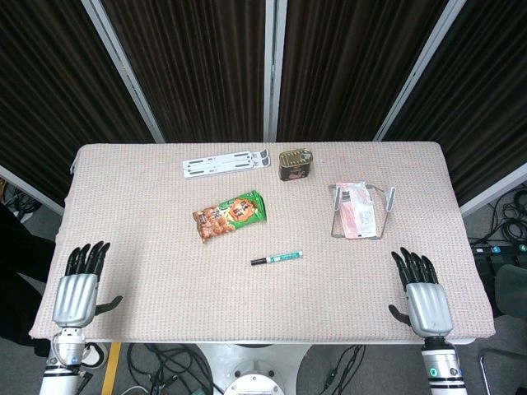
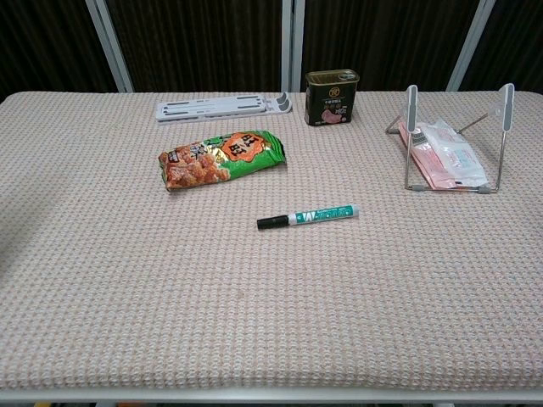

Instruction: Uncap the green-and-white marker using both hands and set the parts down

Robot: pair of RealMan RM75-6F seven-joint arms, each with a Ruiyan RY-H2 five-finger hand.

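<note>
The green-and-white marker (image 1: 277, 258) (image 2: 309, 216) lies flat near the middle of the table, its black cap end pointing left. My left hand (image 1: 80, 284) hovers palm down over the front left corner, fingers spread and holding nothing. Over the front right edge hovers my right hand (image 1: 422, 292), likewise palm down with its fingers apart and nothing in it. Both hands are well away from the marker. The chest view shows neither hand.
A green snack bag (image 1: 230, 216) (image 2: 221, 158) lies just behind the marker on the left. Further back are a white folded stand (image 1: 226, 164) (image 2: 225, 107) and a dark tin can (image 1: 294, 163) (image 2: 332, 97). A wire rack (image 1: 361, 211) (image 2: 454, 154) holding a pink-and-white packet stands at the right.
</note>
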